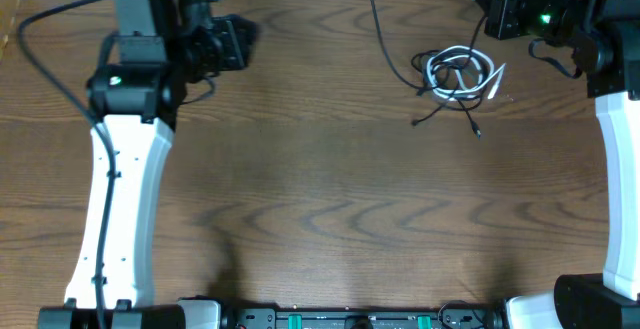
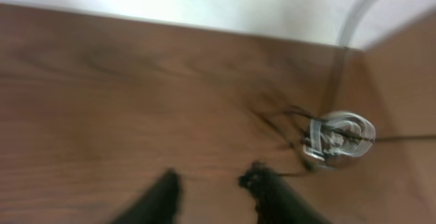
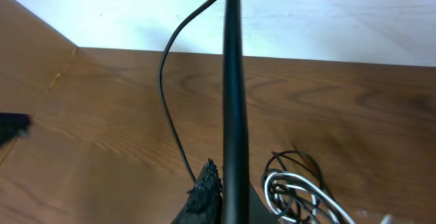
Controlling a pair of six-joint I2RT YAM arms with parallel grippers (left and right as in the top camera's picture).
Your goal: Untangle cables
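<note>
**Table** (image 1: 320, 219): brown wood grain; its near and middle parts were bare.

**Cables** (image 1: 460, 74): one tangled heap lay on the right side of the table, toward the far edge.
- White cable (image 1: 438, 81): coiled in loops inside the heap.
- Black cords: threaded through the white loops, with short ends trailing toward the near side.
- Long black strand (image 1: 380, 19): ran from the heap to the far edge.

**Left gripper** (image 1: 238, 44): stood at the far left, well apart from the heap. In its wrist view the left gripper (image 2: 212, 193) had its jaws apart with nothing between them. The heap (image 2: 337, 139) showed blurred beyond.

**Right gripper** (image 1: 492, 14): stood at the far right, just beyond the heap. Its jaws were together (image 3: 208, 197). The coils (image 3: 293, 190) lay well below them. A dark, blurred upright strand (image 3: 231, 81) crossed the wrist view; whether it was pinched could not be told.
</note>
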